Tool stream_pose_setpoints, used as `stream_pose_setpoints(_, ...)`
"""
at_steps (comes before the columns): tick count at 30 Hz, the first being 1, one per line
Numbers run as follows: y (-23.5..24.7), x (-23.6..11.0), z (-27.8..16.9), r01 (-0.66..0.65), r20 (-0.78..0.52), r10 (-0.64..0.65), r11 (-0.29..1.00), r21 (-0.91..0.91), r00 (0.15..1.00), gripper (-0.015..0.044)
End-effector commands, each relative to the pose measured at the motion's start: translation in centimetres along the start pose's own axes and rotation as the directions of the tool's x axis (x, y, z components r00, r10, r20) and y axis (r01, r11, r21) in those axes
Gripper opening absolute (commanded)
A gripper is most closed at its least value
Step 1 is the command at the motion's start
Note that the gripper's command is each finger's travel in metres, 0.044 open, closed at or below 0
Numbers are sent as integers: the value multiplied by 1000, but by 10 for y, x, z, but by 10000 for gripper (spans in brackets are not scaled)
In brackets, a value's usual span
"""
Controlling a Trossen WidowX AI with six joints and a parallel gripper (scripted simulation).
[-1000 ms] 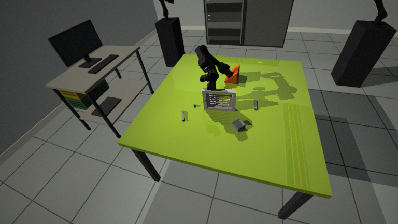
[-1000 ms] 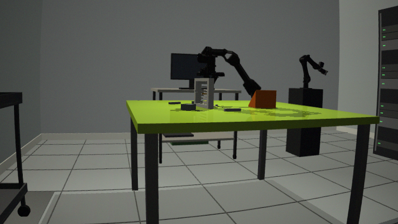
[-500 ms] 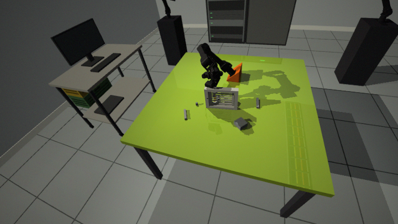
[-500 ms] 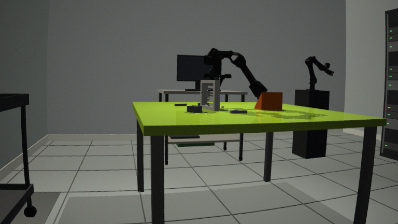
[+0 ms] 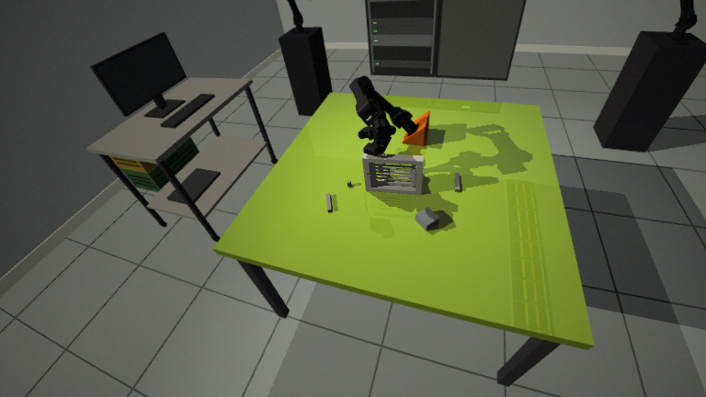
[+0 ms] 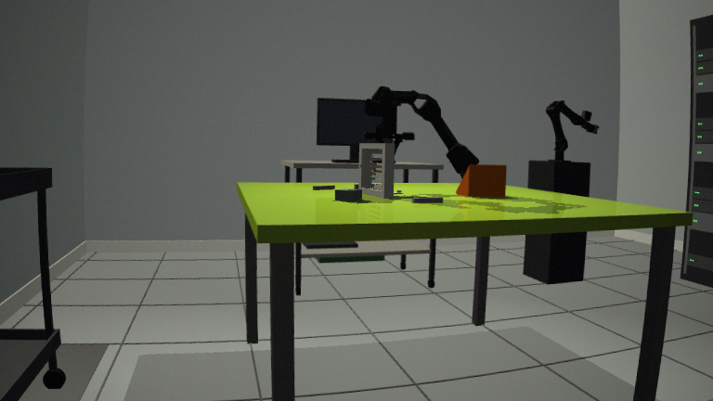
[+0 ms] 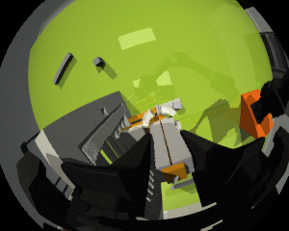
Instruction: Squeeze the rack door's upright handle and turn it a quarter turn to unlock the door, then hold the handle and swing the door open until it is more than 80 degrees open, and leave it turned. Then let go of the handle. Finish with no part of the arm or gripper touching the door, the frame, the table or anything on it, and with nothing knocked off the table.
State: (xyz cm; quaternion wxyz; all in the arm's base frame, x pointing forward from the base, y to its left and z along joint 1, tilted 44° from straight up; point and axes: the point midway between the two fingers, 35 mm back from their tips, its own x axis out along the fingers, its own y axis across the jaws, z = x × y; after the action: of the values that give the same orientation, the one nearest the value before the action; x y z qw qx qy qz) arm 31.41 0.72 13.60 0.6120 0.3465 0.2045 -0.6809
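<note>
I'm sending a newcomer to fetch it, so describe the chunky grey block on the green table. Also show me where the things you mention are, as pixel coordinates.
Find the bright green table [image 5: 395,262] [image 6: 473,229], then the pale upright frame [image 5: 422,176] [image 6: 388,171] on it. In the top view, the grey block [image 5: 427,219] [image 6: 347,195] sits below the frame's right end. It is chunkier than the two slim grey bars.
</note>
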Motion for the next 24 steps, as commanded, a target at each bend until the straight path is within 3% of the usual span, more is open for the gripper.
stream_pose_setpoints(1,1,1,-1,-3,-3,3,1000,26,1000,104)
stream_pose_setpoints(9,1,1,-1,-3,-3,3,1000,26,1000,297)
stream_pose_setpoints(17,1,1,-1,-3,-3,3,957,-291,1000,297)
stream_pose_setpoints(24,1,1,-1,-4,-3,3,801,-599,1000,297)
